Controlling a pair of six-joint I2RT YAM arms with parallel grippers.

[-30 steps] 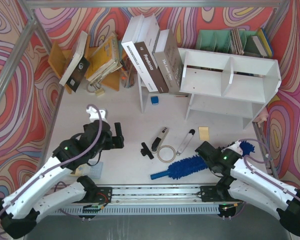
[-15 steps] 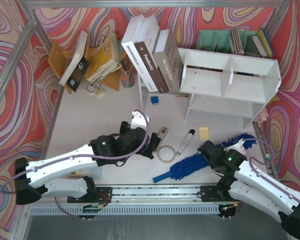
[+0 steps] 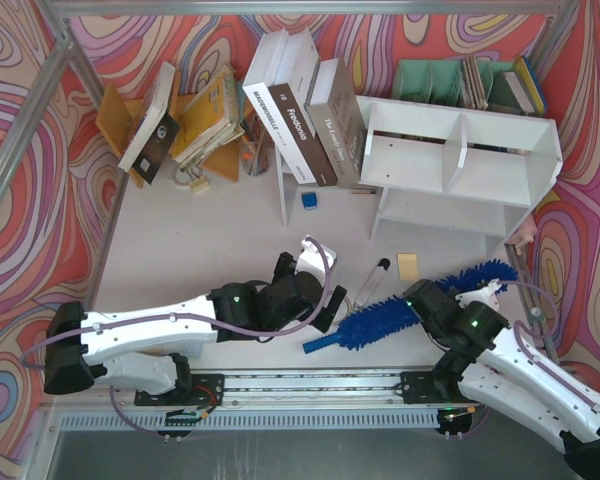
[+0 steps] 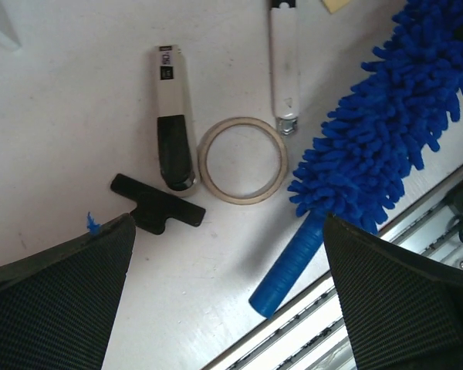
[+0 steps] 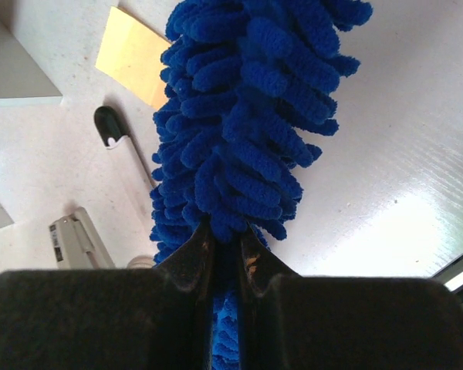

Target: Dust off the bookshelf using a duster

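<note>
Fluff fills the right wrist view: the long bright-blue microfibre duster (image 5: 239, 139), with its shaggy noodle-like head and short blue plastic handle, is pinched between the jaws of the right gripper (image 5: 225, 254), which are clamped tight on the pile partway along the head. From above, the duster (image 3: 380, 318) slants across the near part of the table, its handle end by the front rail and its far tip near the foot of the white wooden two-compartment bookshelf (image 3: 458, 145), not touching it. It is lifted off the table where it is gripped, though the handle end may still touch. It looks a light thing, and that head is soft: the strands squash under the pads, so a grip there is likely spongy and could let the duster twist or droop. The handle looks like the firmer hold, stiff and smooth, though possibly a bit slick. And here is the left gripper (image 4: 228, 254), jaws spread wide and holding nothing, hovering near that handle, with a thin beige tape ring (image 4: 242, 160), two slim black-and-white marker-like tools (image 4: 174, 139) and a small black T-shaped piece (image 4: 156, 208) lying close by, so a careless closing could snag one.
</note>
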